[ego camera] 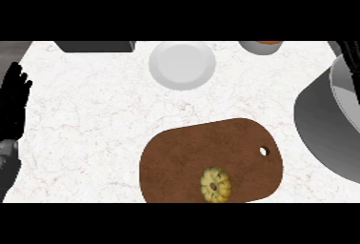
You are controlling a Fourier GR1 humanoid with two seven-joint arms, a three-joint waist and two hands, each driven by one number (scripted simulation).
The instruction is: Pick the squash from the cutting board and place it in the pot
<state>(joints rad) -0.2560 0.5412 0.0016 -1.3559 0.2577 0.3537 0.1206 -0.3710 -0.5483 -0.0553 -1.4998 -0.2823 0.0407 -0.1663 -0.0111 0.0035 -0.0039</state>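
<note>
At the far-left edge of the view, the left hand (14,102) is resting open, its black fingers standing straight and slightly apart, pointing toward the far side of the counter (84,124); it is holding nothing and touching none of the objects. Its grey forearm is showing just below it, at the near-left corner. Moving right along the far edge, a dark grey block-like object (95,45) is sitting partly cut off by the top of the view. Further right, a white round plate (181,65) is lying flat on the pale marbled counter, well apart from everything else. Near of the plate, a brown cutting board (211,157) with a small hanging hole near its right edge is lying on the counter, its near part running out of view. The squash (215,185) — small, yellow, ribbed, seen from above — is sitting on the near part of the cutting board, close to the bottom edge of the view. At the far edge, right of the plate, a small grey bowl (260,46) holding something orange is only partly showing. At the right, the large grey pot (325,124) is filling the edge of the view — just beside the board, not touching it. The right hand is only just showing, its black fingertips at the far-right corner.
</note>
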